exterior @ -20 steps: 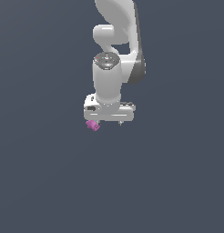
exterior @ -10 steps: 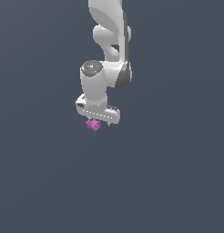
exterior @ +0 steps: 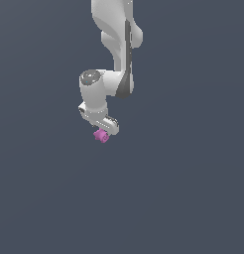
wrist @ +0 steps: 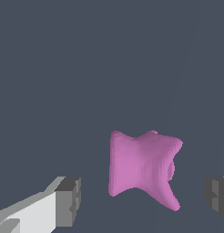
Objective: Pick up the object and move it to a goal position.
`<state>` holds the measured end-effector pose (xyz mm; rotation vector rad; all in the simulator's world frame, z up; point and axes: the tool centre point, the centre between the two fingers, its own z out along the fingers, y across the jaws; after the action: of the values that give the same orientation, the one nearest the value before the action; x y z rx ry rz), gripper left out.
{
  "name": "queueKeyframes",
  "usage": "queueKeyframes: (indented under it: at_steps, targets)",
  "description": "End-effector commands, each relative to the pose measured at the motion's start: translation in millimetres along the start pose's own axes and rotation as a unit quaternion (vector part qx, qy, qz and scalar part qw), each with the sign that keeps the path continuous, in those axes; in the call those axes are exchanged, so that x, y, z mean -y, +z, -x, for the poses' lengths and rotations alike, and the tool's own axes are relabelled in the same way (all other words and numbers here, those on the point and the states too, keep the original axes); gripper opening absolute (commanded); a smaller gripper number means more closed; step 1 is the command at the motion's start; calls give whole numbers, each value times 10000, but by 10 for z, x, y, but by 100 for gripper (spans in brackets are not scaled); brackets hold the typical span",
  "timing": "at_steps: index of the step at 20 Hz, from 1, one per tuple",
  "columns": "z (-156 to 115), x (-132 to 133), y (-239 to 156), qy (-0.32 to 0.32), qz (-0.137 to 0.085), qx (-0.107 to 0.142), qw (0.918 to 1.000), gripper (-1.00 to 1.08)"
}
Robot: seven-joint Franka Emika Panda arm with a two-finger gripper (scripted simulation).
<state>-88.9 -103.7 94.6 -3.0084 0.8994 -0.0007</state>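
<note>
Your gripper (wrist: 143, 200) straddles the small matte magenta-pink spool-shaped object (wrist: 143, 169), jaws apart, lined up for grasping.

A plain, dark slate-grey surface (exterior: 193, 198) fills both views, flat and unmarked, with no visible edge. Whether the pink object (exterior: 101, 135) rests directly on it cannot be told.

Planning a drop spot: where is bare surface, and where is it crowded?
Bare grey surface lies all around the pink object. The only crowded spot is under the claw, whose open fingers flank the object with gaps on both sides.
</note>
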Motion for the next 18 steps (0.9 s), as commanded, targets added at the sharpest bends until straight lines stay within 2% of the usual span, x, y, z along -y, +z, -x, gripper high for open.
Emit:
queueKeyframes:
  at_steps: [1,9,18]
  targets:
    - [21,-67,33,156,6,-1,9999,100]
    - [26,-82,87,180,9,2,9998,100]
    - [37,-95,453,207,11,0,9998,100]
